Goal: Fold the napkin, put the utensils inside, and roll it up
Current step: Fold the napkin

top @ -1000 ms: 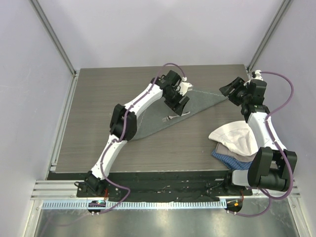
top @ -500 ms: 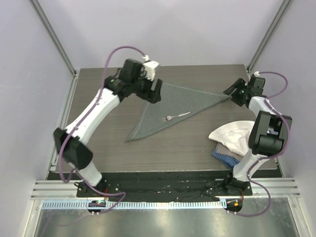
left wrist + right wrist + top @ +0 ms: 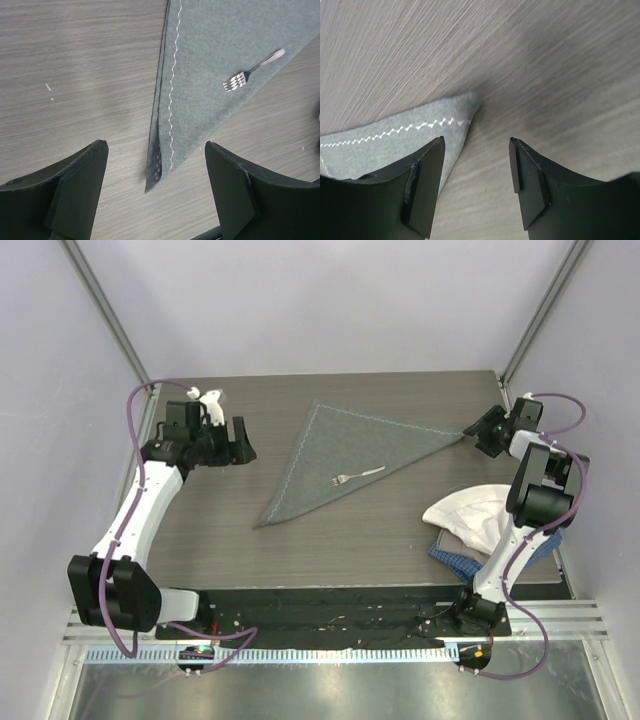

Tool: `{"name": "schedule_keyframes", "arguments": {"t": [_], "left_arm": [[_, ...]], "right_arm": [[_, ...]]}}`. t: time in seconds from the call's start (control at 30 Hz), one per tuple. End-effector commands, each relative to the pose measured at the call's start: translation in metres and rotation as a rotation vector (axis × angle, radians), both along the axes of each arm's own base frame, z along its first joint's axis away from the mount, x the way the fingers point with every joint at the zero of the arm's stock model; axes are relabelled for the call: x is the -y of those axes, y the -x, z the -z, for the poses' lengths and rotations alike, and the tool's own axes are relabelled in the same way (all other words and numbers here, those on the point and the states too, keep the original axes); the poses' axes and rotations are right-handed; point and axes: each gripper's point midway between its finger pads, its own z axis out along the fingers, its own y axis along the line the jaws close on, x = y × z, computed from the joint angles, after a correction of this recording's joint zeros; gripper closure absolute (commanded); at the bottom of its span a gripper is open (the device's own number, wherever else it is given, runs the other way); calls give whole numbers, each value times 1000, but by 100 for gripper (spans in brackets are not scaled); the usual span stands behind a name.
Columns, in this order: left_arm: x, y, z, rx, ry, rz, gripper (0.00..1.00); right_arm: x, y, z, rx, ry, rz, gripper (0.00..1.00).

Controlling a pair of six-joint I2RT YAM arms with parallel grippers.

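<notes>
The grey-green napkin [image 3: 340, 445] lies flat on the table, folded into a triangle, with its pale stitched hem showing. A small silver fork [image 3: 357, 476] rests on its lower edge. My left gripper [image 3: 246, 443] hovers open over bare table left of the napkin, apart from it. In the left wrist view the napkin [image 3: 215, 55], its pointed tip and the fork [image 3: 250, 75] lie ahead of the wide left gripper [image 3: 156, 145]. My right gripper [image 3: 478, 436] is open just beside the napkin's right corner. In the right wrist view that napkin corner [image 3: 420, 127] lies by the left finger of the right gripper [image 3: 476, 140], ungripped.
A cream-white cloth [image 3: 475, 518] lies bunched at the right, on top of a blue checked cloth [image 3: 458, 558]. Metal frame posts and grey walls enclose the dark wood table [image 3: 200, 530].
My left arm swung away from above the napkin and fork to the table's left side, its jaws widening. My right gripper came down beside the napkin's right corner. Napkin and fork stayed put.
</notes>
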Motion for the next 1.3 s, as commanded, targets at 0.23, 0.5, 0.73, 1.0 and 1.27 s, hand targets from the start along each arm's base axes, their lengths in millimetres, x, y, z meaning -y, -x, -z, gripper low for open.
{"name": "schedule_keyframes", "arguments": {"t": [0.23, 0.5, 0.73, 1.0, 1.27], "left_arm": [[-1, -13, -26, 98, 85, 7, 17], [-2, -15, -30, 100, 127, 10, 16], [-3, -14, -33, 109, 138, 11, 17], [0, -12, -35, 114, 156, 20, 17], [1, -10, -39, 123, 165, 23, 17]], "right_arm": [[12, -37, 14, 63, -17, 36, 42], [10, -34, 35, 25, -30, 37, 49], [9, -29, 42, 0, -29, 26, 57], [5, -14, 31, -1, -17, 28, 46], [-4, -1, 37, -25, -68, 46, 44]]}}
